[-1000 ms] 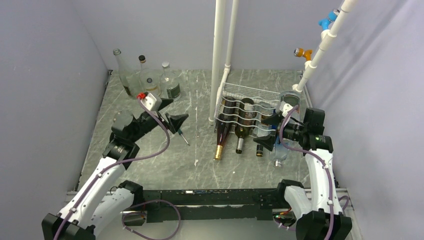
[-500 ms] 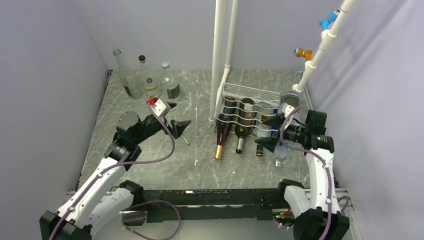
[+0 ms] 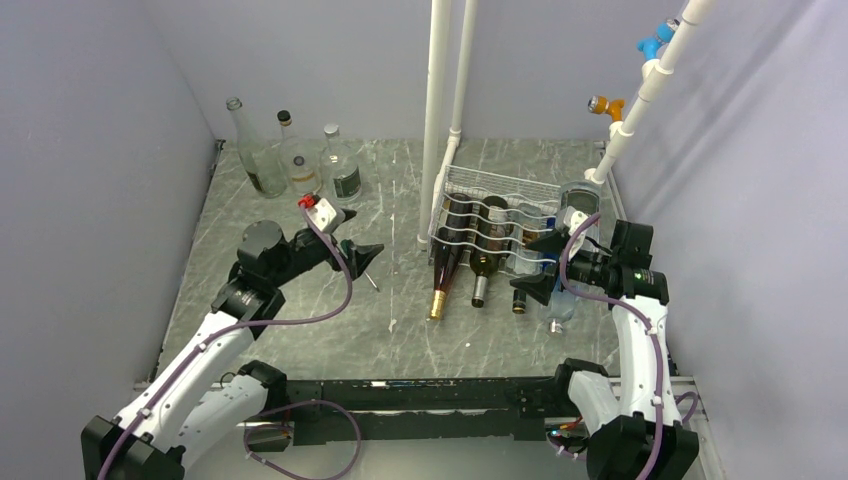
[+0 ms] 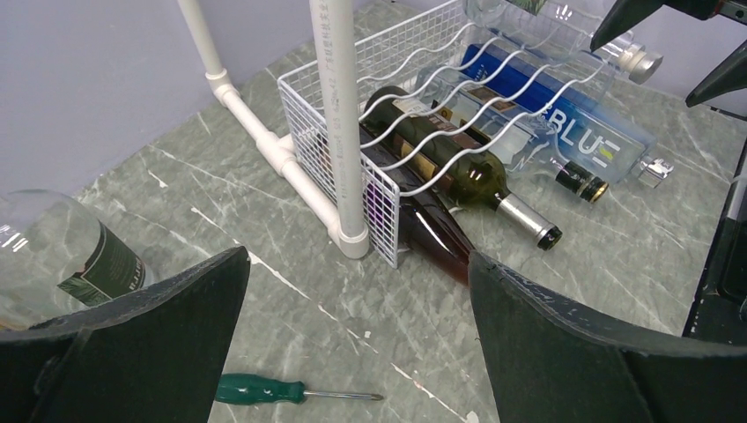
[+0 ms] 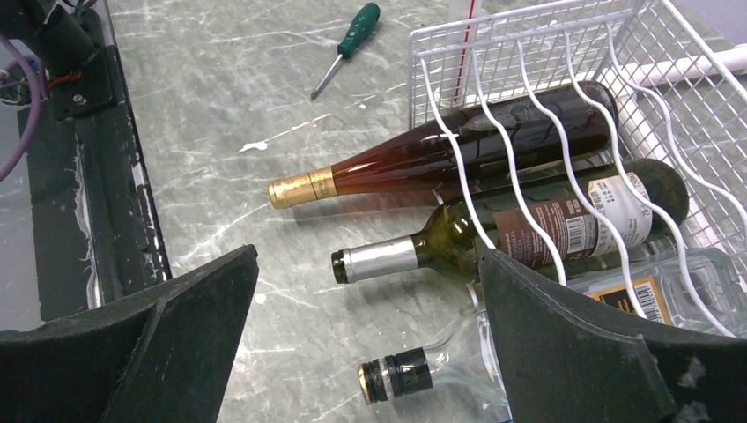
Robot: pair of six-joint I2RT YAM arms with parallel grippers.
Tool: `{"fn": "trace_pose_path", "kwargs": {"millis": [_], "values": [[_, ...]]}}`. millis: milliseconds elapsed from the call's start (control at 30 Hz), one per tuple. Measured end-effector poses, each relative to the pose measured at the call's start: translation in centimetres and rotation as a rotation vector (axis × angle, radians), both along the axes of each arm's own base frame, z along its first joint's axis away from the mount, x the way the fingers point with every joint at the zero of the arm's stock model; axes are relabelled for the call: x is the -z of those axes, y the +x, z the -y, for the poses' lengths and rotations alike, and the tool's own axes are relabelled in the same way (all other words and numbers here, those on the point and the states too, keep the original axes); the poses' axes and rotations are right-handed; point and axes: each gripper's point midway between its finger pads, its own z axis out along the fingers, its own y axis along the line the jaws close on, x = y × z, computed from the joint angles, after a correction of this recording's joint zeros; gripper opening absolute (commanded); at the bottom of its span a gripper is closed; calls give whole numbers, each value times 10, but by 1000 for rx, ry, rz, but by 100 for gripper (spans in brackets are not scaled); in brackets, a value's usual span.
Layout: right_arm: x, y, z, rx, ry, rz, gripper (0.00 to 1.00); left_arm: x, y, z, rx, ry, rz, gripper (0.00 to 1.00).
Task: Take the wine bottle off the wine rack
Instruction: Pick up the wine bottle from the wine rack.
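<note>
The wine bottle (image 5: 493, 238) nearest the right jaws, a dark green one with a silver foil neck, lies on its side in the bottom tier of the wine rack (image 3: 500, 215), neck pointing out toward the arms, between an amber bottle (image 5: 423, 167) with gold foil and a clear bottle (image 5: 396, 374) with a black cap. The right jaws stand wide open and empty just in front of the rack's open side, framing those necks. The left jaws, equally wide and empty, hover well apart over the tabletop (image 3: 400, 330) near a green screwdriver (image 5: 348, 44). The likely trouble lies in the wire and the neighbours. A finger could slip behind a wavy rung instead of around the glass, so that a pull drags the whole light rack. Smooth foil and a tapering neck invite a sliding grip. Bottles lying so close may roll or follow once one is drawn out at an angle.
</note>
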Motion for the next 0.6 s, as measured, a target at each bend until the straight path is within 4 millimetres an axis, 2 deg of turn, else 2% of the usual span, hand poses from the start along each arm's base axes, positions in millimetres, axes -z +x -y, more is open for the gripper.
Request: {"fn": "trace_pose_path", "kwargs": {"millis": [600], "values": [[2,0,0,-5,-3,-1,100,8,0,2,14,13,-32,100]]}}
